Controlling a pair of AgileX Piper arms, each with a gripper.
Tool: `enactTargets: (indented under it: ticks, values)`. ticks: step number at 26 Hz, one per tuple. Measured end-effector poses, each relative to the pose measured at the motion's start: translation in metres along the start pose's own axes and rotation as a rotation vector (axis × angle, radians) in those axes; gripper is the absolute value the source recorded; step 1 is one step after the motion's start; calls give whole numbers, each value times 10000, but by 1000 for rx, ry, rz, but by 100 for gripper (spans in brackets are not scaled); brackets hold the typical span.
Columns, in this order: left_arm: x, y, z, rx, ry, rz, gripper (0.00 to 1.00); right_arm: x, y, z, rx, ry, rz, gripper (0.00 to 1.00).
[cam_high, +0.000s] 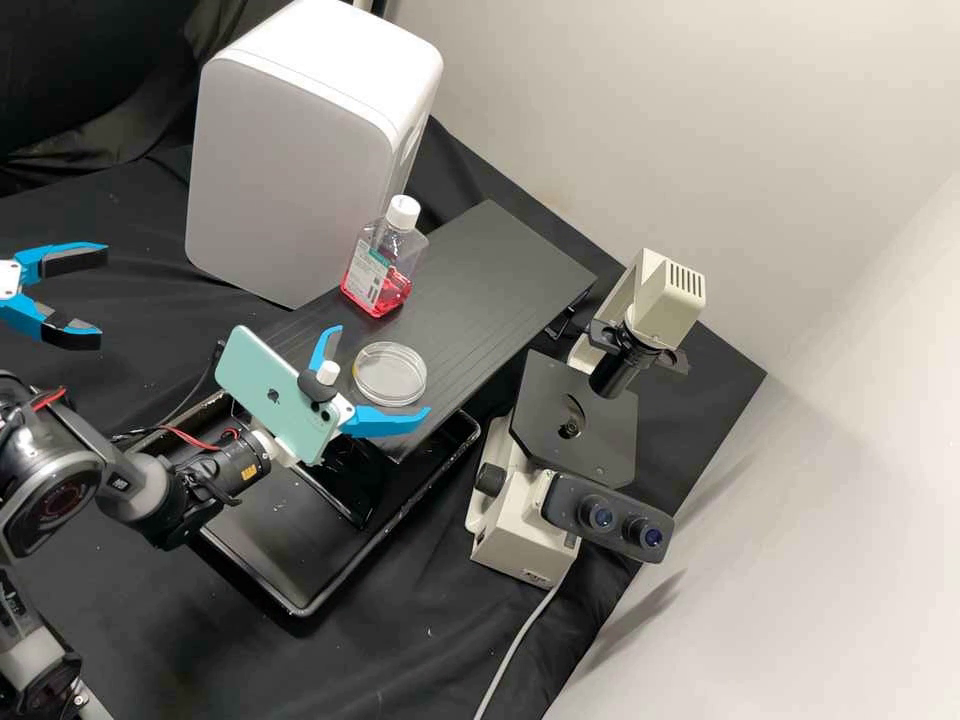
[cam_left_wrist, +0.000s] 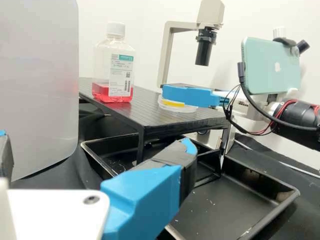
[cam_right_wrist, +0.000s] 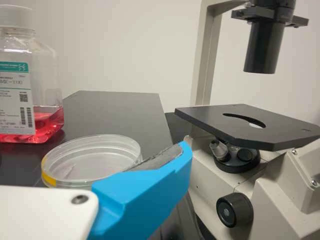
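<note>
At the far left my left pincer (cam_high: 72, 295) hangs over the black bench (cam_high: 150, 240), released, with its blue fingers spread and nothing between them, well apart from everything else. To its right, at the back, stands a white rounded box (cam_high: 300, 140). Just beside the box, a clear bottle (cam_high: 380, 265) with a white cap and a little red liquid stands upright partway along one long edge of a black raised platform (cam_high: 500, 270). Nearer the front, a mint-green phone (cam_high: 275, 395) is clamped at the wrist of my right arm. Ahead of it my right pincer (cam_high: 381, 371) is also released, one finger on either side of the petri dish (cam_high: 395, 362). I cannot tell whether either finger touches its wall. The dish lies flat and lidded on the front part of the platform, near the edge. Under that end of the platform sits a black tray (cam_high: 300, 560). Farthest right stands an inverted microscope (cam_high: 590, 440), its black stage just beside the platform and its eyepieces facing the front.
</note>
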Motion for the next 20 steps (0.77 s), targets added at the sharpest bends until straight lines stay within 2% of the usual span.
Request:
enactTargets:
  ticks: [4,7,14,15,18,20]
  values:
    - [-5,16,4,-5,-4,9,100,-45,37,-28,3,9,14,100]
    - [-8,25,7,-7,-5,14,100,-124,96,-79,4,30,36,100]
    - [-14,45,12,-10,-10,28,100,-226,188,-81,5,33,72,100]
    - [-14,45,12,-10,-10,28,100,-241,195,-77,12,36,70,100]
    - [-14,45,12,-10,-10,28,100,-279,238,-59,75,48,71,100]
    - [-14,45,12,-10,-10,28,100,-288,268,-51,103,49,82,100]
